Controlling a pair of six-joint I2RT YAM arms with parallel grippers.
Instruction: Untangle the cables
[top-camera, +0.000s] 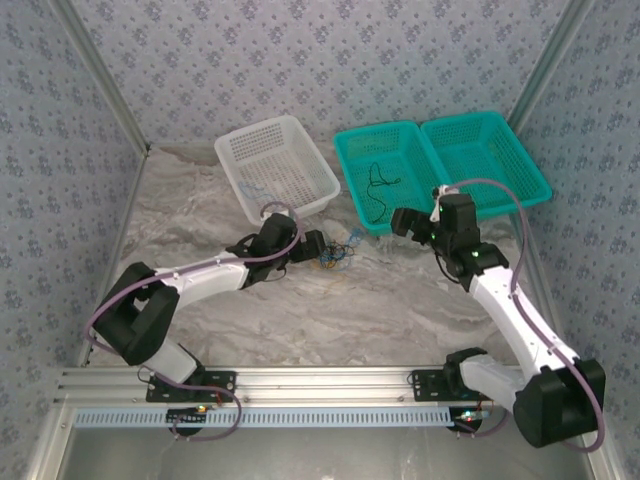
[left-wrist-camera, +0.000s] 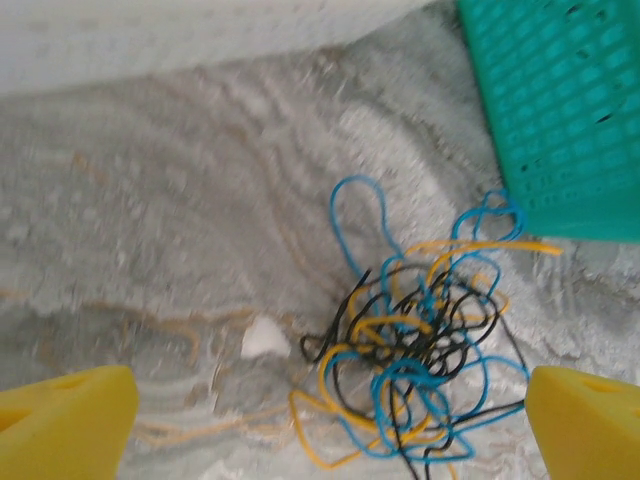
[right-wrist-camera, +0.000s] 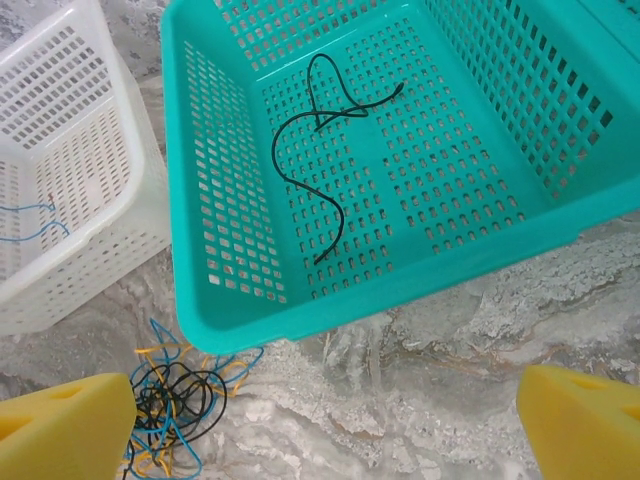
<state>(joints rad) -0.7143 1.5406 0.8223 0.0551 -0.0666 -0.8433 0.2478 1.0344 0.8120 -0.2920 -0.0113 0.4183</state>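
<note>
- Blue, black and yellow-tan cables (left-wrist-camera: 420, 350) lie knotted in one loose heap (right-wrist-camera: 175, 400) on the marbled table (left-wrist-camera: 150, 200), just beside the near corner of the teal basket (left-wrist-camera: 560, 110)
- Left gripper (left-wrist-camera: 325, 430) hovers low over the heap, jaws spread wide with nothing between them; its yellow pads (left-wrist-camera: 60, 420) stand one to each side, and the heap sits nearer the right-hand pad than the middle
- Right gripper (right-wrist-camera: 320, 420) hangs over the table in front of the teal basket, likewise spread and empty; the heap lies off by the pad at the left of its wrist view, not between the two
- One black cable (right-wrist-camera: 320, 150) lies alone in the teal basket and a blue cable (right-wrist-camera: 30, 215) in the white basket (right-wrist-camera: 70, 150), so I judge the step in hand is drawing one more strand out of the heap
- Best target seems the blue loop (left-wrist-camera: 360, 215) reaching out at the far side, since little crosses it
- Centre the jaws on that loop and pinch a single strand; closing on the dense middle would likely lift the whole knot
- Bring the pads right down to the table, as the wires are thin and lie flat
- Draw away slowly; if the heap drags along, the right gripper could pin it
- Leave the small white scrap (left-wrist-camera: 265, 340) beside the heap alone
</note>
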